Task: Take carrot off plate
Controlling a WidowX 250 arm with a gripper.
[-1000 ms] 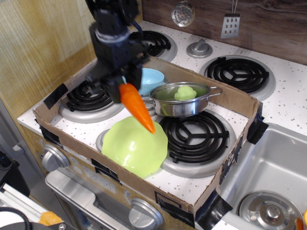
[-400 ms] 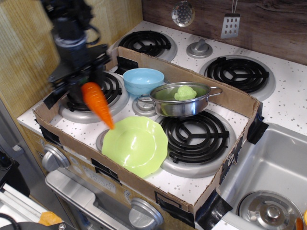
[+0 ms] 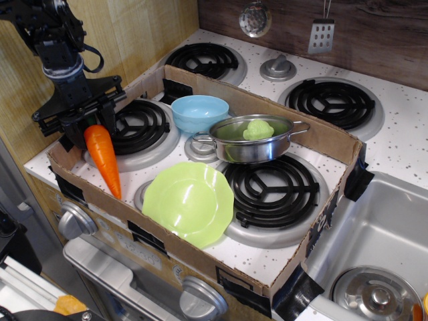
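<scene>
At the far left, the claw (image 3: 85, 120) hangs over the left edge of the cardboard tray (image 3: 334, 144), its black fingers closed on the carrot. The carrot (image 3: 103, 159) stands just beneath it, stem end up in the fingers, tip down by the tray's low front-left wall; the fingers hold it by its top. The carrot is smooth, orange and tapered, and sits clear of the plate (image 3: 188, 202), with a strip of speckled white table (image 3: 100, 177) between them. The left front burner (image 3: 137, 126), a black coil, lies just behind the carrot. The plate is lime green, shallow, with a wavy rim, and bare. Behind it is a light blue bowl (image 3: 199, 112), then a shiny steel pot (image 3: 257, 140) holding a pale green lumpy vegetable (image 3: 257, 129). The right front burner (image 3: 271, 190) is uncovered. Past the tray's right wall is a steel sink (image 3: 381, 247).
</scene>
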